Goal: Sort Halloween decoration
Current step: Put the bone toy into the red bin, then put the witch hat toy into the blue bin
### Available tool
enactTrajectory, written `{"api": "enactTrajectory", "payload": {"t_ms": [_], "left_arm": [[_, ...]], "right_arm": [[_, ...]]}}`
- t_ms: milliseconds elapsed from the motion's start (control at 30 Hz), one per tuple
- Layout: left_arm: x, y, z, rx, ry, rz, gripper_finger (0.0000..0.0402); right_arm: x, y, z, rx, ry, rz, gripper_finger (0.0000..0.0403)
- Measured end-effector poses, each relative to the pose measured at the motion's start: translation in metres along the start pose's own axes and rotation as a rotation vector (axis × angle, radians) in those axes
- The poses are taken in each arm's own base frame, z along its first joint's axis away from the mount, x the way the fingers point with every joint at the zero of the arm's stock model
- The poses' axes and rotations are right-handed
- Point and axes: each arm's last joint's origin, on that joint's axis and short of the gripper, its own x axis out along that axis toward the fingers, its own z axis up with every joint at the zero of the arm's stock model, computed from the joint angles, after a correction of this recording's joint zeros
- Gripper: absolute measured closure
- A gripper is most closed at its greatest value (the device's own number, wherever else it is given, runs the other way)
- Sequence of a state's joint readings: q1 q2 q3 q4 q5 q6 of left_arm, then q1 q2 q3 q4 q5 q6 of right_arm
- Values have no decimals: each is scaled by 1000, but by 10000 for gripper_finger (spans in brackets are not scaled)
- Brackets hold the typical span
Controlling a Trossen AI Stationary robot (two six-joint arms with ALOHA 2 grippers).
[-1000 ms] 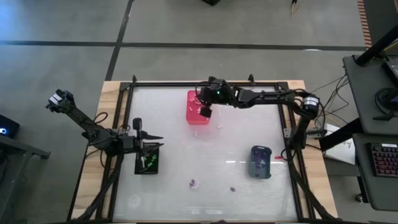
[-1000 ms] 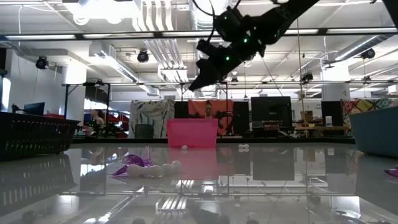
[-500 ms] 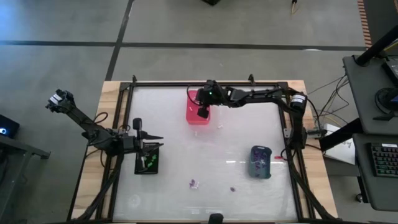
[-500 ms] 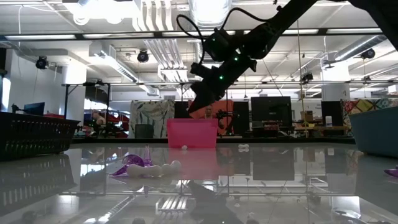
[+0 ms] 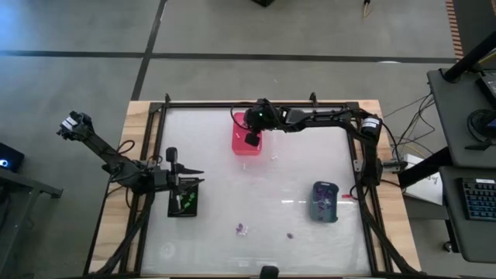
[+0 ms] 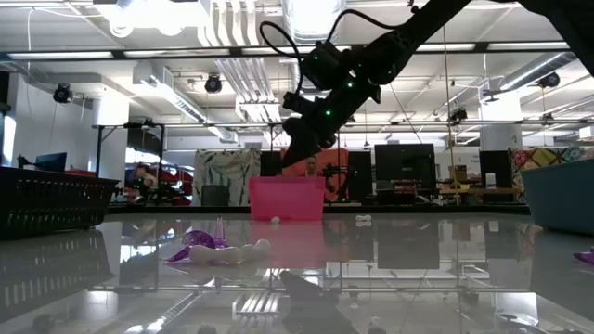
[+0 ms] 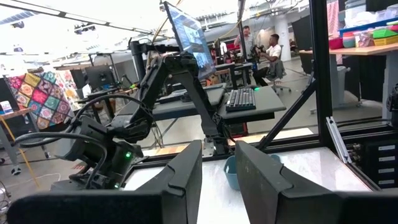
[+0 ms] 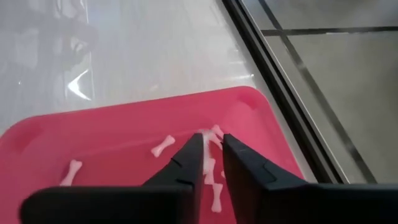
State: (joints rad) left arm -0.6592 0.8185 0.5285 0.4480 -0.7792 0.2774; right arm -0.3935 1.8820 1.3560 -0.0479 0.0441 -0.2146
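My right gripper (image 5: 252, 139) hangs over the pink bin (image 5: 239, 147), fingers pointing down and narrowly open (image 8: 211, 146), with nothing seen between them. Several small white bone pieces (image 8: 163, 145) lie on the bin's floor (image 8: 124, 149). In the low view the right gripper (image 6: 297, 156) is just above the pink bin's rim (image 6: 286, 186). My left gripper (image 5: 198, 172) waits, open (image 7: 217, 155), level over the black bin (image 5: 184, 208), which holds green pieces (image 5: 186, 200). Purple pieces (image 5: 242, 229) lie loose on the table near its near edge.
A grey-blue bin (image 5: 325, 211) with purple pieces stands toward the table's right. A purple and a white piece (image 6: 213, 250) lie close to the low camera, and another small piece (image 5: 290, 235) sits on the table. A black frame (image 5: 256, 103) runs around the table.
My right gripper has moved a little toward the table's left and come down, from the pink bin's right edge to a spot over its inside. The left arm has kept still.
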Motion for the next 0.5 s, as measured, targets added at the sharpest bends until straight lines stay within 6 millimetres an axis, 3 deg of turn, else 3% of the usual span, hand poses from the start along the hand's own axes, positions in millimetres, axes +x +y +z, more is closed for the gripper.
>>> {"api": "enactTrajectory", "payload": {"t_ms": [233, 500], "left_arm": [[0, 0, 0, -10, 0, 0, 322], [1, -1, -2, -26, 9, -2, 322]], "right_arm": [[0, 0, 0, 36, 0, 0, 300], [-14, 0, 7, 126, 6, 5, 271]]}}
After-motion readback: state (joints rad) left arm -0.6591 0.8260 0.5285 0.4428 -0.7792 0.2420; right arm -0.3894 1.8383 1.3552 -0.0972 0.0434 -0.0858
